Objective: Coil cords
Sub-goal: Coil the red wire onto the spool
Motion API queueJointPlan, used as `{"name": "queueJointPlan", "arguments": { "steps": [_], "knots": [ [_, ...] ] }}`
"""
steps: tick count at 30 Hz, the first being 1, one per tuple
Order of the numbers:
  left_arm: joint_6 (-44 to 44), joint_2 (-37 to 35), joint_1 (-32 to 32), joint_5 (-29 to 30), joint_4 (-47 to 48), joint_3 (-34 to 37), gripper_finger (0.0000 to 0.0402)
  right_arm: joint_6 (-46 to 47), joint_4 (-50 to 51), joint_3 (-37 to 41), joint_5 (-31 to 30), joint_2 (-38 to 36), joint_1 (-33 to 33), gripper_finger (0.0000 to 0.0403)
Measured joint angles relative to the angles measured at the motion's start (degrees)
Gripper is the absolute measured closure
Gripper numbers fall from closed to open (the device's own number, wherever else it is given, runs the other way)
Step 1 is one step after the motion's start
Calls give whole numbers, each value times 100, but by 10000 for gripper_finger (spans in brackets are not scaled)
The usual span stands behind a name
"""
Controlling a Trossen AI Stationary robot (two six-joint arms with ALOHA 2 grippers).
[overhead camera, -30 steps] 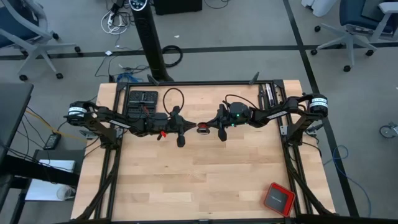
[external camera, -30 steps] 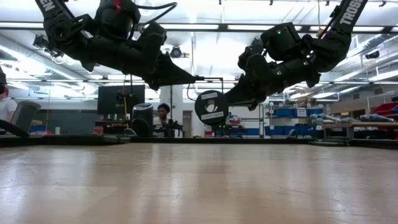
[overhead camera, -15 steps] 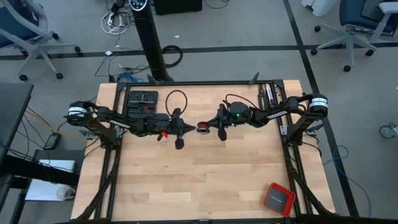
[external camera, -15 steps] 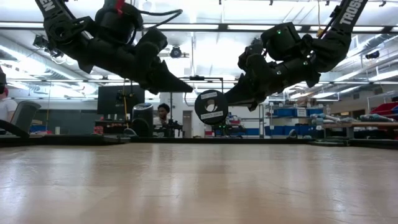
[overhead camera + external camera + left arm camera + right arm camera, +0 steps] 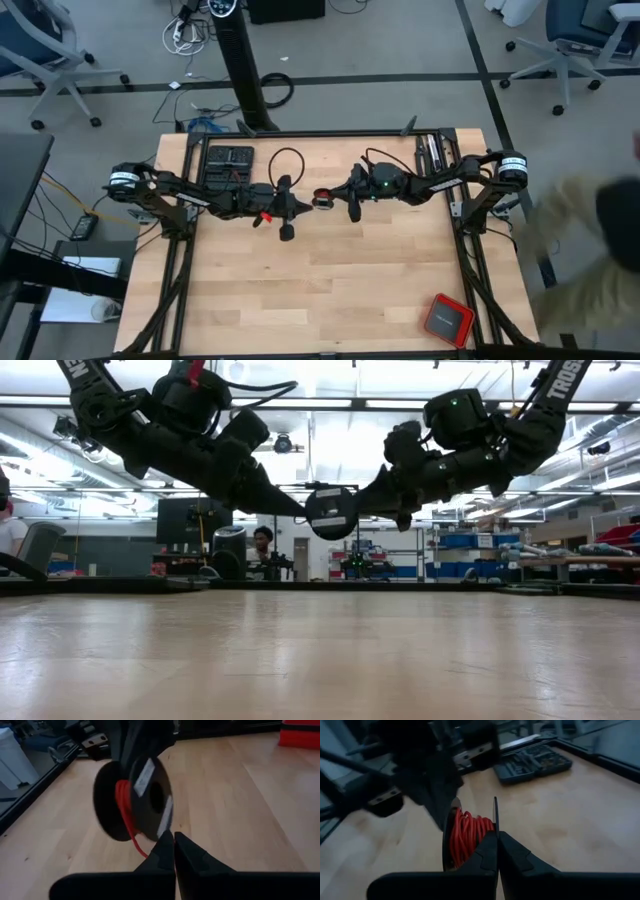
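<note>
low view shows the right gripper (image 5: 352,510) clamped on a black spool (image 5: 331,512) of red cord (image 5: 467,836) held above the surface (image 5: 320,655), likely so the closed left gripper (image 5: 300,512) can pull its loose end.

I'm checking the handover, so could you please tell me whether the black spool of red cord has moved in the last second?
Yes. The black spool of red cord has shifted slightly towards the left gripper, judged against the black tool case.
</note>
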State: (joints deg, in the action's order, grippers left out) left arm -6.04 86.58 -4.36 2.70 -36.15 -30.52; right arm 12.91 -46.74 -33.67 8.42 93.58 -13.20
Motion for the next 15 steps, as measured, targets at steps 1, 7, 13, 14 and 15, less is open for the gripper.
{"name": "queueJointPlan", "arguments": {
  "steps": [1,7,13,14,15],
  "knots": [
    [0,0,0,0,-11,0,401,34,3,0,-126,0,9,403],
    [2,0,2,7,-90,0,401,392,-144,0,-451,0,104,403],
    [28,0,82,45,-419,0,401,884,-483,2,-847,-2,211,403],
    [34,26,108,59,-482,0,401,932,-543,2,-903,-2,232,403],
    [54,82,133,74,-587,-2,401,967,-583,2,-952,-2,250,403]
  ]
}}
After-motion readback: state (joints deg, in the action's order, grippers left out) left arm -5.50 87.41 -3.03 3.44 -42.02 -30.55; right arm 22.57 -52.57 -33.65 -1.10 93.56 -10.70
